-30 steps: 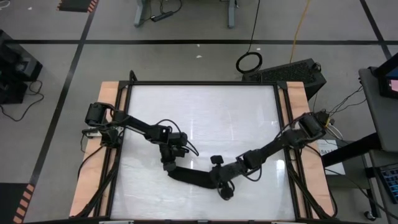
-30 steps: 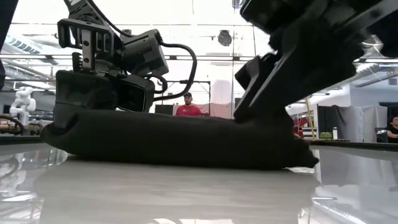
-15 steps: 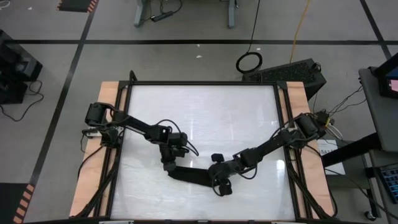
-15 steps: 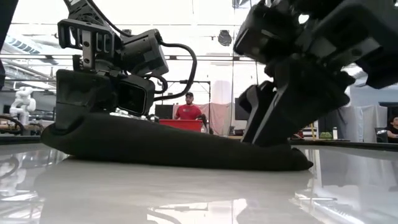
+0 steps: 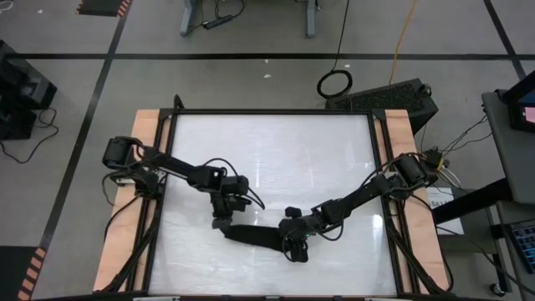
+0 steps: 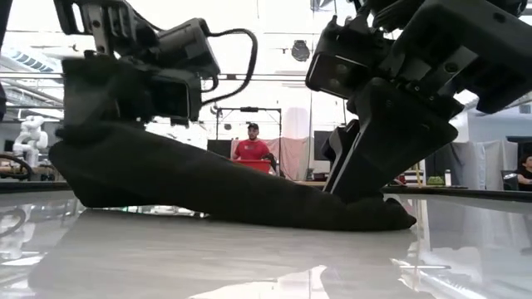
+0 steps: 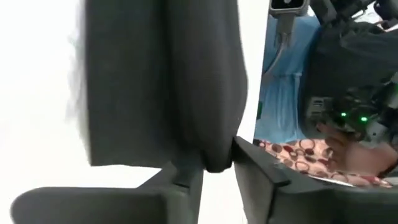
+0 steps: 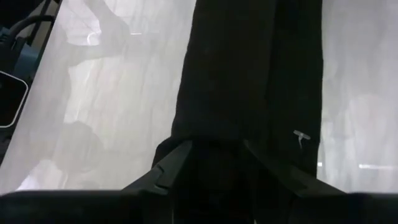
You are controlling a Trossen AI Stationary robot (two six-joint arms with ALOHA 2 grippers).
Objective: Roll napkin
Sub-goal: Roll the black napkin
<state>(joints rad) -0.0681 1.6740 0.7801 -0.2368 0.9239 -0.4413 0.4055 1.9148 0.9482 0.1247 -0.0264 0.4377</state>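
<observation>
The black napkin (image 5: 255,237) is a narrow roll lying across the white table's near middle. In the low view the napkin (image 6: 216,187) slopes from a raised left end down to a right end resting on the table. My left gripper (image 5: 224,222) is shut on the left end. My right gripper (image 5: 294,248) is part open around the right end. In the right wrist view the roll runs away from the fingers, with a small white tag (image 8: 301,135) at one edge. My left gripper pinches the roll's left end (image 7: 214,155) between its two fingers, which slant down from the table's left. That end hangs lifted clear of the table, and the roll slopes away below it. My right gripper has the roll's right end (image 8: 214,146) between its two fingers (image 8: 177,158), slanting down from the table's right and pointing along the roll. That end (image 6: 374,216) lies on the table under the fingers.
Wooden rails (image 5: 144,167) run along the table's left and right sides. The white tabletop (image 5: 267,150) stretches bare beyond the napkin toward the far edge. A black case (image 5: 393,96) sits off the far right corner. A person in red (image 6: 252,148) stands in the room behind.
My left gripper has risen, lifting the roll's left end clear of the table while the right end stays down, so the roll now slopes. My right gripper has gone slightly toward the table's left, sunk a little and rolled about its own line, standing steeper on the right end.
</observation>
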